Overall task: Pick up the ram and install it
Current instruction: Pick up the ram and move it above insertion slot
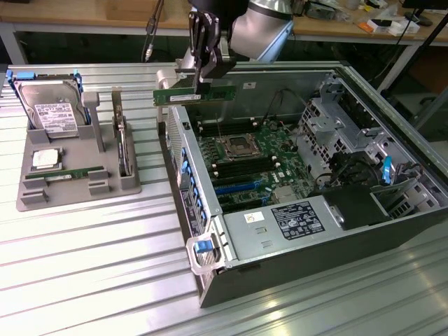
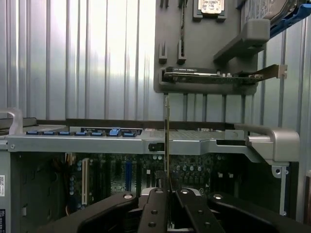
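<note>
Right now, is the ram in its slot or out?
Out: the fingers grip the ram above the open computer case, off the motherboard.

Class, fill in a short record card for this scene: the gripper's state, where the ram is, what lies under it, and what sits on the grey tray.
gripper: gripper shut on the ram
ram position: in the air, level, over the computer case's edge at the exterior view's left
below: motherboard, ram not yet seated
tray: grey tray holds the hard drive and processor chip
</note>
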`<state>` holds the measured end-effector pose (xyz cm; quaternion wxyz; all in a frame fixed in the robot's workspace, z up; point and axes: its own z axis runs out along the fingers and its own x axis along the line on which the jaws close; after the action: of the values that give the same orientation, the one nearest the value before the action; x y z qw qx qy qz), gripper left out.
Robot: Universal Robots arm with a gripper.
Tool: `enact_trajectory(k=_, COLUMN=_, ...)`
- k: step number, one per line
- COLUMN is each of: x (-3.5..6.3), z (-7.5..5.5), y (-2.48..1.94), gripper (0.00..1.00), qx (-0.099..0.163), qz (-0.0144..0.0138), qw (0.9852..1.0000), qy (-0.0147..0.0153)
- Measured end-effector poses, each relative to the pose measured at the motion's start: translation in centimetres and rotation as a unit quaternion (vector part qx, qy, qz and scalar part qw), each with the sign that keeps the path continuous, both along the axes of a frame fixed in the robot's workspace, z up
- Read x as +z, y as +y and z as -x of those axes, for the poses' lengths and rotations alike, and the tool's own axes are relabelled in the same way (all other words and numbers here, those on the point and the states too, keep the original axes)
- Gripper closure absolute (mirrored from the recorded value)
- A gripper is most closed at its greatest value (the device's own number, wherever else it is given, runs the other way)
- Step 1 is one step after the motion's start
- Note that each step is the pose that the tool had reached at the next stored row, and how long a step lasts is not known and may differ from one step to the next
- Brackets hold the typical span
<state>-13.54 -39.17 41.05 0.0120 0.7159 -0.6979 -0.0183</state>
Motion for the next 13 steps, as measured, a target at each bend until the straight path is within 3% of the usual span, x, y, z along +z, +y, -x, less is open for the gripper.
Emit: enact_trajectory(k=13, x=0.0, z=-2.4, y=0.0, gripper=0.88, qx=0.0, qz=0.0, qw=1.0, qy=0.0)
